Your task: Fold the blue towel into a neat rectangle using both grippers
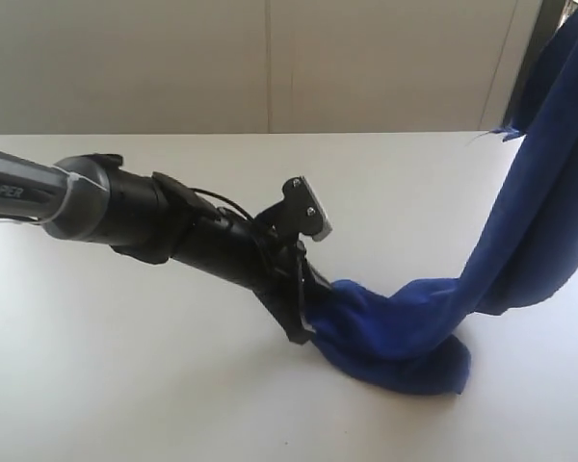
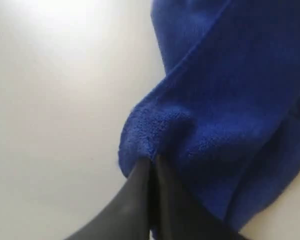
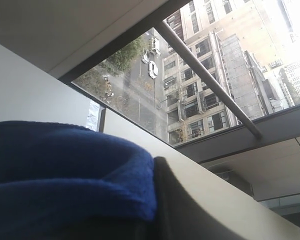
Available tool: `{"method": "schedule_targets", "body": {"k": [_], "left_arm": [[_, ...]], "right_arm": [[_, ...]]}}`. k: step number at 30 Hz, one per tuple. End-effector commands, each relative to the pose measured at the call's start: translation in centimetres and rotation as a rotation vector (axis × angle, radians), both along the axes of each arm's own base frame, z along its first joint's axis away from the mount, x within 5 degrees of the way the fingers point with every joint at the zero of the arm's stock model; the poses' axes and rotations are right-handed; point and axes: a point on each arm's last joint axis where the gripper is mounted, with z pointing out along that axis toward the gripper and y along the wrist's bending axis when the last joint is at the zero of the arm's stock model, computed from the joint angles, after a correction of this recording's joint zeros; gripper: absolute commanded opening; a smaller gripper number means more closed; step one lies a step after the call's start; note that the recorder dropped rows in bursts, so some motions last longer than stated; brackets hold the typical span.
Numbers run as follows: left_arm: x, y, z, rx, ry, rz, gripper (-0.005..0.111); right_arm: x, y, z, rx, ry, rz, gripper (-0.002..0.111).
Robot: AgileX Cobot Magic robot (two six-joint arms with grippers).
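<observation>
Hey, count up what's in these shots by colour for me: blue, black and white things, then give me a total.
Blue: 1, the blue towel
Black: 2, the left gripper and the right gripper, each with jaws shut on the blue towel
White: 1, the table
Total: 4

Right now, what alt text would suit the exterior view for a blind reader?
A black robot arm reaches in from the left, its gripper shut on the bunched end of a blue towel on a white table. The rest of the towel rises to the upper right, out of frame.
</observation>
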Motion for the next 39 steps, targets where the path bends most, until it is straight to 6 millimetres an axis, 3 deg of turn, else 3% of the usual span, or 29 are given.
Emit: {"method": "schedule_targets", "body": {"k": [1,6,12,16,22,25,31,39], "left_arm": [[-0.4,0.9,5.9,-0.052,-0.132,0.039,0.000],[-1.1,3.5,11.1,-0.042,-0.240,0.073,0.000],[-2.7,10.4,15.6,0.084,-0.241,0.190,0.000],[-5.0,14.8,18.3,0.190,-0.210,0.276,0.000],[-10.2,17.9,21.5,0.273,-0.194,0.245,0.000],[-12.5,19.3,22.8,0.298,-0.200,0.286,0.000],[-17.1,21.7,24.5,0.325,-0.200,0.341,0.000],[-21.9,23.9,24.6,0.331,-0.137,0.394,0.000]], "right_arm": [[-0.1,-0.1,0.2,0.010,-0.013,-0.003,0.000],[-0.1,0.0,0.1,0.028,-0.006,0.006,0.000],[-0.1,0.5,-0.4,0.083,0.037,0.053,0.000],[0.0,1.2,-1.0,0.174,0.075,0.099,0.000],[-0.4,2.5,-3.5,0.320,0.190,0.172,0.000],[-1.1,2.3,-5.6,0.322,0.251,0.152,0.000],[-3.9,2.5,-8.5,0.497,0.180,0.256,0.000],[-7.8,1.2,-13.6,0.586,0.212,0.217,0.000]]}}
